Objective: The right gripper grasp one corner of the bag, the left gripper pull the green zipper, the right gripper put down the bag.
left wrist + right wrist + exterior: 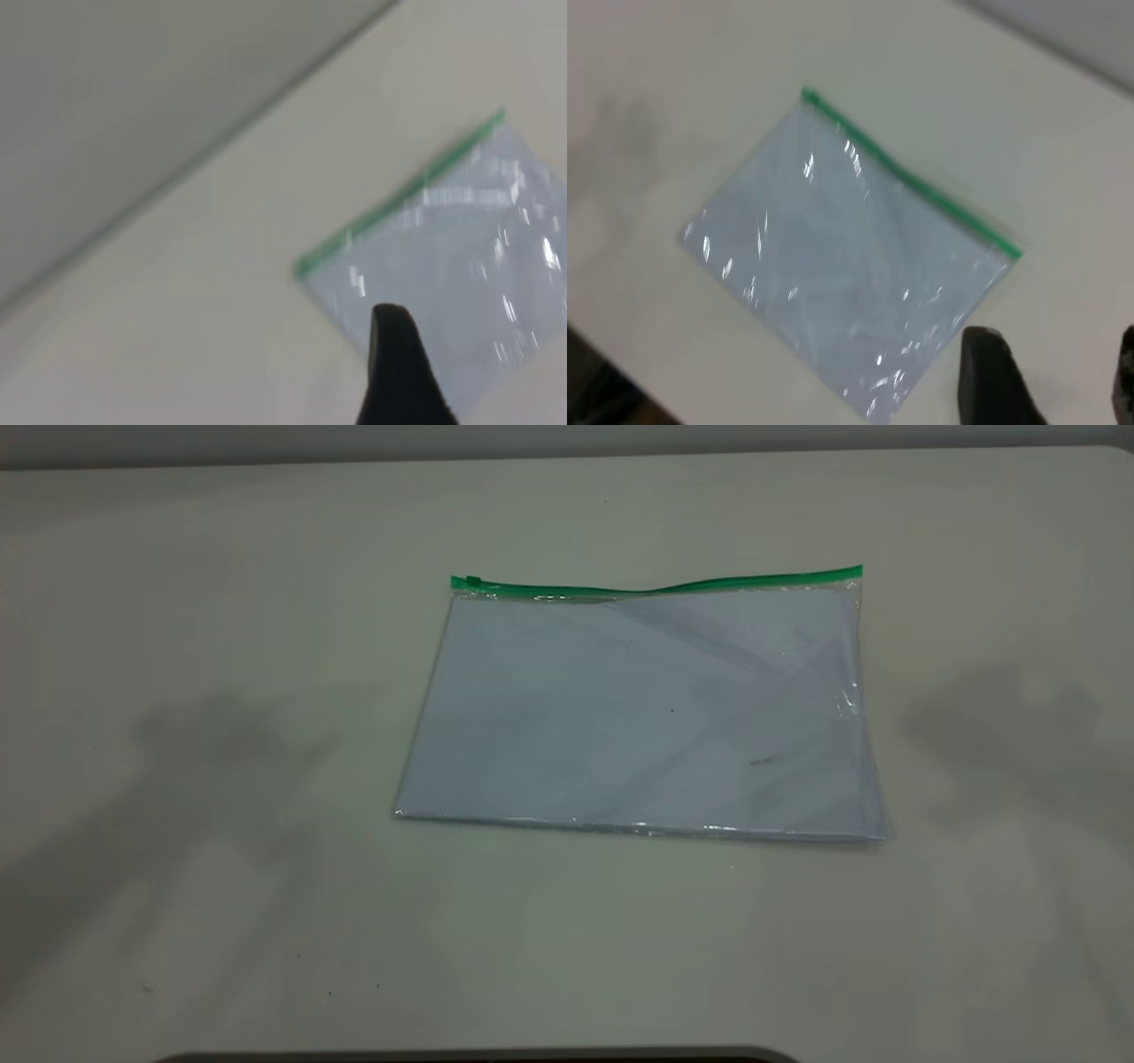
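Observation:
The bag (647,708) lies flat on the pale table, a clear blue-grey pouch. Its green zipper (656,587) runs along the far long edge, and the small slider tab (472,582) sits at the left end. Neither arm shows in the exterior view; only their shadows fall on either side of the bag. In the right wrist view, my right gripper (1054,341) hovers open and empty above bare table, just off the bag's corner (1010,251) where the zipper (908,177) ends. In the left wrist view, my left gripper (399,354) hangs over the bag (461,239), short of the zipper (399,195).
The table's front edge meets a dark rim (478,1056) at the bottom of the exterior view. A grey wall (133,88) rises behind the table's far edge. Bare tabletop (221,779) surrounds the bag on all sides.

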{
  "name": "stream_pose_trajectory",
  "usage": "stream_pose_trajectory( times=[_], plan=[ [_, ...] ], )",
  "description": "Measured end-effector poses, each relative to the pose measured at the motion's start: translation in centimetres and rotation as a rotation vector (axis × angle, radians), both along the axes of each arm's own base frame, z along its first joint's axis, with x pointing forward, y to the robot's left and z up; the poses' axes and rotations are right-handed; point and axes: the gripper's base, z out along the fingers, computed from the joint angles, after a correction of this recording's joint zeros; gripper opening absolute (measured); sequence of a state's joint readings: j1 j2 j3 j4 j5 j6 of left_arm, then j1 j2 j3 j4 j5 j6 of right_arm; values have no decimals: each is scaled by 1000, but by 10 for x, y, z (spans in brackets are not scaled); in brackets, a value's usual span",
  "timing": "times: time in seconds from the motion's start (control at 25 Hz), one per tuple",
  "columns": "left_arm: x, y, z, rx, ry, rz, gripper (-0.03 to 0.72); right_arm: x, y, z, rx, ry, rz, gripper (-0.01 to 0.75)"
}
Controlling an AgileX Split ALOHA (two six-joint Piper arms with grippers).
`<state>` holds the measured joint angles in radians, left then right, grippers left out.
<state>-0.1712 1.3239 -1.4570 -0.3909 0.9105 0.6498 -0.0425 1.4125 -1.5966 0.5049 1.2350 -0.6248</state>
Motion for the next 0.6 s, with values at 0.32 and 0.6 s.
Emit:
stream_pose_trajectory(
  times=[0.32, 0.6],
  plan=[
    [-61, 32, 17, 100, 152, 282, 532, -129, -11, 28, -48, -135, -246, 359],
    [-83, 40, -18, 111, 254, 365, 532, -217, -26, -67, -112, -26, -484, 359]
  ],
)
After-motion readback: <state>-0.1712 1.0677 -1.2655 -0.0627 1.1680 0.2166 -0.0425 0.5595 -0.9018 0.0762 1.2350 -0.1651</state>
